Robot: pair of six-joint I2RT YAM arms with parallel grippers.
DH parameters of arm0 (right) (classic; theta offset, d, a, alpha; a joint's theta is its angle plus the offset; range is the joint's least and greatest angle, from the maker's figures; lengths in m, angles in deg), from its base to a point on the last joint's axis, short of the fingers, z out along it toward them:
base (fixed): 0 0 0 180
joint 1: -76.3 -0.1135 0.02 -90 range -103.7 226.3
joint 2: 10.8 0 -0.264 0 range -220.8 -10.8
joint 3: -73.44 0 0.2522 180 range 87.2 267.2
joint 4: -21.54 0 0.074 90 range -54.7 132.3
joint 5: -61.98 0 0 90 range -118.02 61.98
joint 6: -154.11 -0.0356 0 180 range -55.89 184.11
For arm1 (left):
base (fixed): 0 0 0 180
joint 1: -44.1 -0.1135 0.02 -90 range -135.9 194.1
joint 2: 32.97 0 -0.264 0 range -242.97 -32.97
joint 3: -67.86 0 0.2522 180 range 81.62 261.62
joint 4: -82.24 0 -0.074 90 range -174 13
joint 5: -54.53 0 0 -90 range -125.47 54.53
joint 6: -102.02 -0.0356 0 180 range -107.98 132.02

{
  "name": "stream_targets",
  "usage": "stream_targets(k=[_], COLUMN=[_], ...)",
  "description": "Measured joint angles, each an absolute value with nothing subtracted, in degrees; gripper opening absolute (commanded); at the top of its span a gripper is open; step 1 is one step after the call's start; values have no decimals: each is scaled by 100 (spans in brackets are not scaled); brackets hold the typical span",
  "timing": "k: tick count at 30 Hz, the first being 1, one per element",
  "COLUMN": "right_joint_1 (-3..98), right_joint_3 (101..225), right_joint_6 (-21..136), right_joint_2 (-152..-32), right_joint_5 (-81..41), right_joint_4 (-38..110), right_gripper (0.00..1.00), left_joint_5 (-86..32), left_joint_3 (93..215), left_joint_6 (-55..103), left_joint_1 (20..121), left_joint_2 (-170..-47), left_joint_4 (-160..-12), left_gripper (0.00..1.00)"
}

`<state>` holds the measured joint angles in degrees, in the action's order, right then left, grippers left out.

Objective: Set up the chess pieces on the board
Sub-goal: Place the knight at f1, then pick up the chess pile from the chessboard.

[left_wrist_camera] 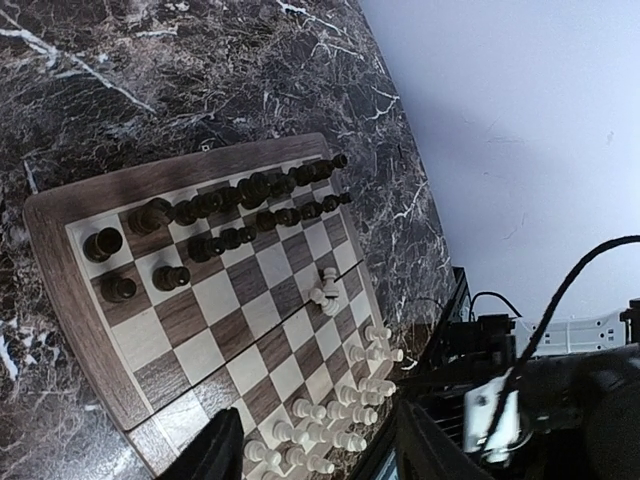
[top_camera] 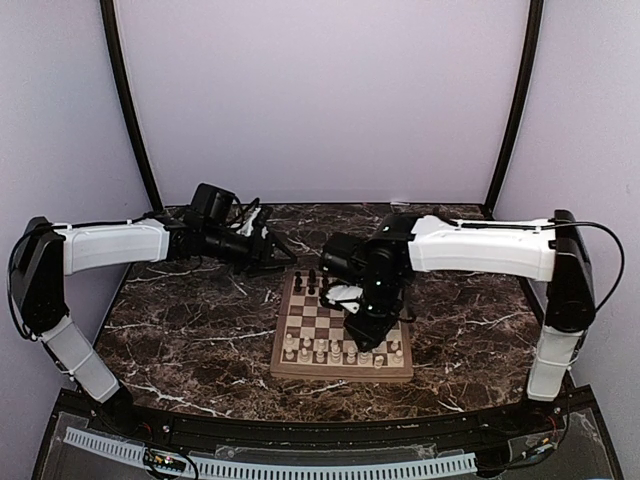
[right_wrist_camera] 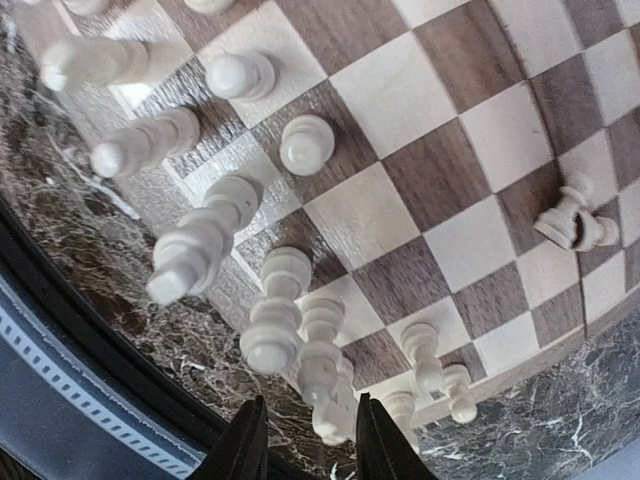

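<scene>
Marble table (top_camera: 180, 330), board (top_camera: 340, 375), tipped cream pieces (left_wrist_camera: 325, 293) visible only from wrists

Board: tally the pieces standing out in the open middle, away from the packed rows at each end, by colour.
Dark pieces: 0 in the middle, all sit in their two end rows
White pieces: 2 in the middle, together near the board side edge
Total: 2
The end rows are too crowded to count.

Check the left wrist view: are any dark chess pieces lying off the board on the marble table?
No, all the dark chess pieces in view stand on the board, in rows along one end.
</scene>
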<state>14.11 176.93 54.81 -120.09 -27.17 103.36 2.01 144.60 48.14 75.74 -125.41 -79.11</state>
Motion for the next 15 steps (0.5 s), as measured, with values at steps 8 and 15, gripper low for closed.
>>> stream_targets(k=[8,15], right_joint_1=[2388,2991], right_joint_3=[17252,16740], right_joint_6=[5374,5188], right_joint_2=[-10536,-10634], right_joint_5=[-2536,-2490], right_joint_4=[9590,8832], right_gripper=[25,20], left_joint_5=[118,-5], left_joint_3=[14799,15085], left_joint_6=[4499,4226], left_joint_1=[7576,7576], left_joint_2=[-12541,-12530], left_joint_4=[-7708,-7367], left_gripper=[54,54])
